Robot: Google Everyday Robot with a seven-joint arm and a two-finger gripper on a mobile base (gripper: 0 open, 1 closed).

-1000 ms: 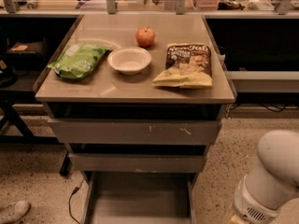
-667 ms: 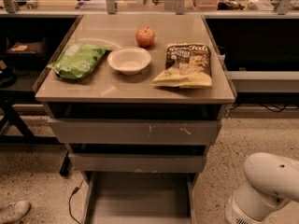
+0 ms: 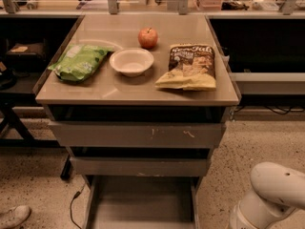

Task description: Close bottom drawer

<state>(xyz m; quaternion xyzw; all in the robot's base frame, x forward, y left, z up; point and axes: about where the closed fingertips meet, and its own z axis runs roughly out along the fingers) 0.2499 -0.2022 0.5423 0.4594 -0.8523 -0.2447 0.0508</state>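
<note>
The robot's white rounded arm segment [image 3: 274, 194] has sunk lower and drifted a little in toward the right side of the bottom drawer; nothing else has shifted.

The bottom drawer [image 3: 143, 202], a shallow grey-beige metal tray with thin side rails, stands pulled well out toward me, and its front panel is cut off from view below. The arm sits just right of the drawer's right rail, apart from it. The pincer is out of sight, somewhere beyond the arm low and right of the drawer, so I cannot tell how wide it stands or whether it holds anything.

Directly above the drawer is the mid-width grey front with the chipped lower edge [image 3: 140, 166], and above that the widest grey front with pale scratches [image 3: 138, 135]. Higher still, the beige desk [image 3: 119, 93] carries a green crinkled bag [image 3: 78, 62], a white round bowl [image 3: 131, 61], a red apple [image 3: 147, 37] and a brown-and-yellow chip bag [image 3: 188, 67].

As I judge it, the main danger is an off-centre push. Coming from the right, the arm may press the rail or one corner, skewing the tray so it binds. The bulky arm segment could also knock the right rail. A hard shove may jolt the desk and set the apple rolling. A black cable [image 3: 74, 205] lies just left of the drawer and might snag.
</note>
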